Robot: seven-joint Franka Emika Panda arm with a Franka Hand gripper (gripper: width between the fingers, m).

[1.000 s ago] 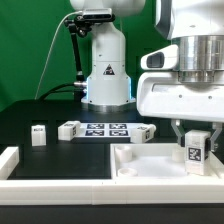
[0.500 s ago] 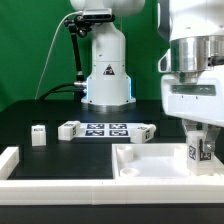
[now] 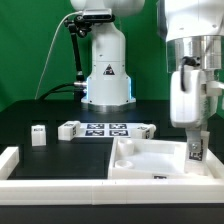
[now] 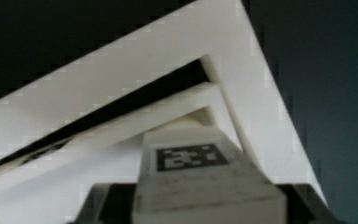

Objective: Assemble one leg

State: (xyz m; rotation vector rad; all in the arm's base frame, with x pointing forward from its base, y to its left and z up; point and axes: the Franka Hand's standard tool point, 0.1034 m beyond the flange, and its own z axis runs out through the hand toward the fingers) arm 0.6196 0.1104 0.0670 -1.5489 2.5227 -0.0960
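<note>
My gripper [image 3: 195, 146] is shut on a white tagged leg [image 3: 195, 152] and holds it upright over the right corner of the large white tray-like part [image 3: 140, 160] in the exterior view. In the wrist view the leg [image 4: 202, 180] stands between my dark fingers [image 4: 105, 200], with its tag facing the camera and a recessed corner of the tray-like part [image 4: 229, 80] beyond it. Whether the leg's end touches the tray cannot be told.
In the exterior view, a loose white leg [image 3: 38, 135] stands at the left, and two more [image 3: 69, 129] [image 3: 142, 130] lie at the ends of the marker board [image 3: 106, 129]. A white wall piece [image 3: 10, 160] sits at the front left. The robot base [image 3: 107, 70] stands behind.
The wrist has turned, so the gripper now shows edge-on. The leg has stayed over the tray's right corner.
</note>
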